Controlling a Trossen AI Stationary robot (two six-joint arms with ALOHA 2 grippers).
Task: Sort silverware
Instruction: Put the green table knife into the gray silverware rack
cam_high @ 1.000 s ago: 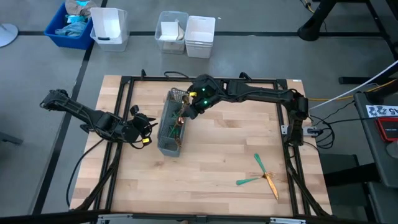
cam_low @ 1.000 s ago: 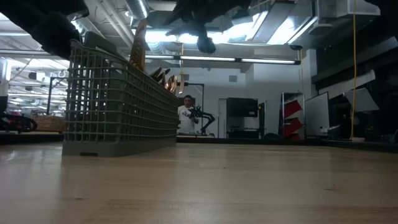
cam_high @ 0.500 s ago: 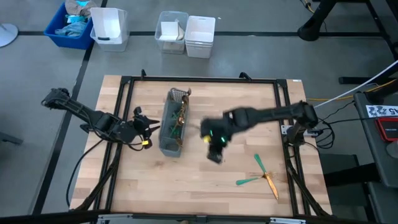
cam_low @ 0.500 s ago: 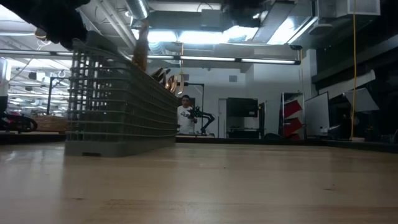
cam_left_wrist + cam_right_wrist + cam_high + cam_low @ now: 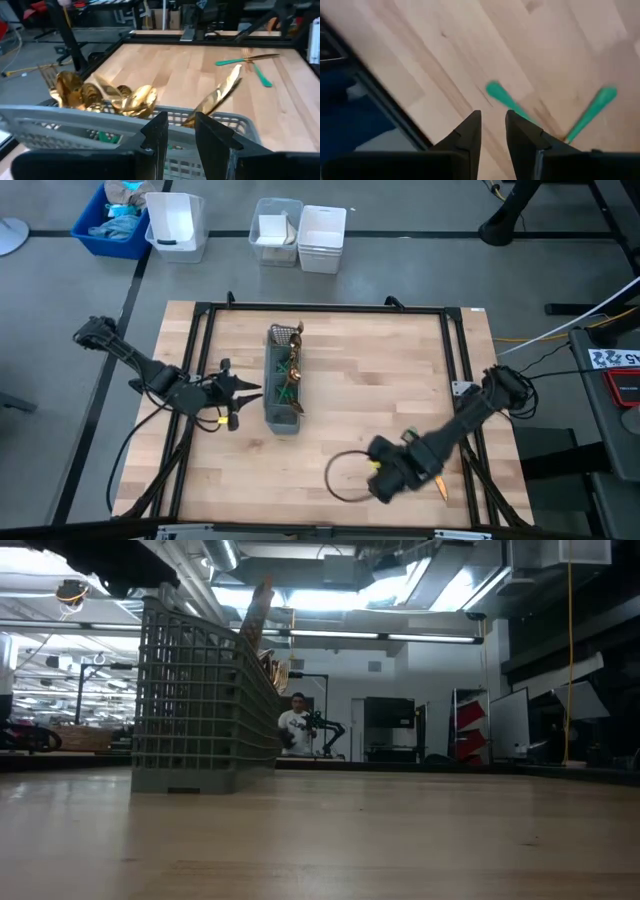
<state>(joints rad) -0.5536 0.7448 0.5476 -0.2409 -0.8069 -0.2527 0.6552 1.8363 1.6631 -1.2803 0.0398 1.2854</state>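
Two pieces of silverware (image 5: 507, 104) lie loose now; the right gripper (image 5: 385, 480) swung from the caddy (image 5: 281, 385) to them, fingers nearly together, empty. Left gripper (image 5: 232, 389) is raised beside the caddy, fingers nearly together, empty.

At frame centre, a grey mesh caddy (image 5: 282, 388) holds gold heads (image 5: 107, 96) and teal handles (image 5: 291, 376). Lower right, 2 teal-handled pieces (image 5: 555, 116) lie on the pale wood-block table (image 5: 380, 380). Upper left: a blue bin (image 5: 110, 215) and white tubs (image 5: 300, 232). Both arms are dark.
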